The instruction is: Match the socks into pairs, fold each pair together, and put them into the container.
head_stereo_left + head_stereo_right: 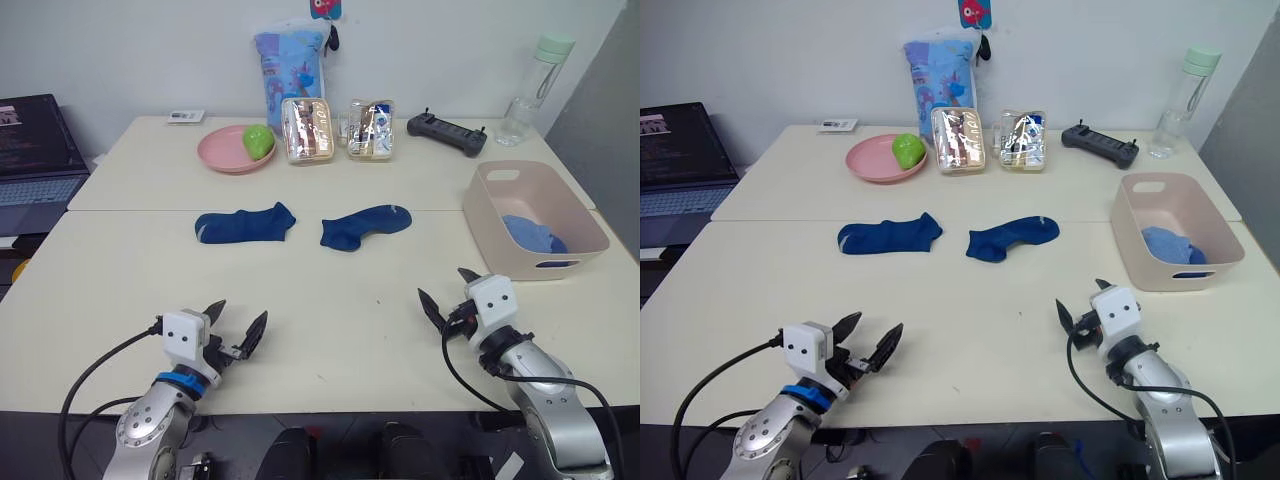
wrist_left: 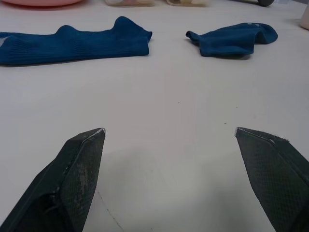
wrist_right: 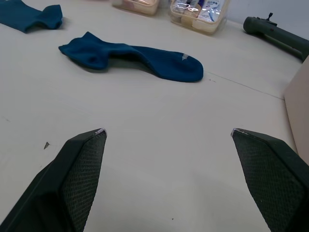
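two dark blue socks (image 1: 245, 223) (image 1: 365, 226) lie mid-table still unpaired, both grippers (image 1: 232, 331) (image 1: 447, 291) wide open near the front edge, so next is reaching for one.

Dark blue socks: left sock (image 1: 245, 223), right sock (image 1: 365, 227). Pale pink container (image 1: 540, 180), lighter blue fabric (image 1: 532, 235) inside. Cream bench (image 1: 330, 310). Pink plate (image 1: 225, 152), green fruit (image 1: 258, 140). Black-fingered, white-bodied left end effector (image 1: 240, 323) and right end effector (image 1: 446, 290).
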Motion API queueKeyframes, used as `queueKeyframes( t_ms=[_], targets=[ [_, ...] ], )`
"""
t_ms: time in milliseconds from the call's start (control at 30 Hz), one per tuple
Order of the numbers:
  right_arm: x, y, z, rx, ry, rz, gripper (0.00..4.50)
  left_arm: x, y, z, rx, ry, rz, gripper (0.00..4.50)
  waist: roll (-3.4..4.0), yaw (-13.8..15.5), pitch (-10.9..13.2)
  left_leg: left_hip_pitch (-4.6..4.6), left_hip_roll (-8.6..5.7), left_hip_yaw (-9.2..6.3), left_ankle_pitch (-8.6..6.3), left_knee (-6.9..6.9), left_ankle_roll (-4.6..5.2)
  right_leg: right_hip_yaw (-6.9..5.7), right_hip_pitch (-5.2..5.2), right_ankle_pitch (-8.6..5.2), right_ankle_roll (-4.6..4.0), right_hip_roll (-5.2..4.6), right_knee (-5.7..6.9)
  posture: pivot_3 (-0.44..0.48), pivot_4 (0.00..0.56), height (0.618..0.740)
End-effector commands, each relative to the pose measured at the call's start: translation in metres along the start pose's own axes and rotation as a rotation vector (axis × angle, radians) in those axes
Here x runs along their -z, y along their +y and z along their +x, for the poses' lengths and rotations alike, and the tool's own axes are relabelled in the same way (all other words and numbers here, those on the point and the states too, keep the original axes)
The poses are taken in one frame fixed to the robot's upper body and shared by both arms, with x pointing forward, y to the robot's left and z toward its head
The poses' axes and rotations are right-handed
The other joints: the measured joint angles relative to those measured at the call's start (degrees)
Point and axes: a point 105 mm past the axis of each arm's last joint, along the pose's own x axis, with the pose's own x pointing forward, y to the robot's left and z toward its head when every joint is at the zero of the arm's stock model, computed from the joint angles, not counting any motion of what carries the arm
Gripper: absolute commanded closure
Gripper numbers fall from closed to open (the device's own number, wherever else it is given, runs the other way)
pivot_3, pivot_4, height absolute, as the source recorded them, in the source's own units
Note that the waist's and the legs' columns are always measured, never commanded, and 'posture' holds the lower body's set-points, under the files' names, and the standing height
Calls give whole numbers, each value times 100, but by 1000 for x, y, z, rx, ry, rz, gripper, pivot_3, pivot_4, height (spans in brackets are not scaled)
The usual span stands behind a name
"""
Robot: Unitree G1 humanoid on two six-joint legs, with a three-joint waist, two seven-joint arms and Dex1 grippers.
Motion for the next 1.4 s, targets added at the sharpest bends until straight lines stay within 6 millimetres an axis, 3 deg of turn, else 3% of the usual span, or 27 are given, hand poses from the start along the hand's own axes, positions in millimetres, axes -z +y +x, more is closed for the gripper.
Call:
queueKeyframes(
  t_ms=[33,233,433,533,633,900,1000,1233,1400],
  targets=[
    [-26,4,6,-60,-71,-46,46,-19,-6,14,77,-52,39,0,-1,0,0,1,0,0,0,0,0,-1,0,0,0,0,0,0,150,740],
    [-38,13,17,-176,-76,-46,46,-55,-7,60,186,-83,114,0,-3,8,1,-1,-4,-10,0,0,0,-7,2,1,0,5,1,0,150,740],
    [-43,9,32,-182,-66,-63,46,-77,-21,119,277,-52,34,0,-5,1,2,-6,-7,-12,0,1,0,-9,-1,3,3,5,0,0,150,740],
    [-43,8,42,-167,-77,-14,46,-67,-26,144,285,31,48,0,-8,0,3,-7,-7,-17,1,1,0,-13,-1,4,3,6,1,0,150,740],
    [-41,6,48,-156,-72,-55,46,-58,-18,163,214,74,98,0,-8,-24,3,-7,-7,-15,1,0,-1,-11,-4,4,4,7,1,0,150,740],
    [-42,8,55,-141,-80,-56,46,-36,-41,181,295,114,78,0,-9,-10,4,-25,-6,-21,2,4,-4,-13,-17,3,5,4,0,0,150,740],
    [-42,8,55,-138,-82,-57,0,-31,-40,189,277,128,82,587,-10,-5,4,-26,-8,-23,3,5,-4,-13,-16,4,6,4,1,0,150,740],
    [-42,6,54,-127,-80,-51,0,-32,-49,201,321,125,77,2745,-10,-6,4,-26,-10,-25,3,5,-4,-16,-15,4,7,4,2,0,150,740],
    [-42,3,53,-117,-76,-66,0,-35,-49,199,339,97,67,4149,-11,-7,5,-29,-10,-27,3,5,-4,-17,-17,4,7,4,0,0,150,740]
  ],
)
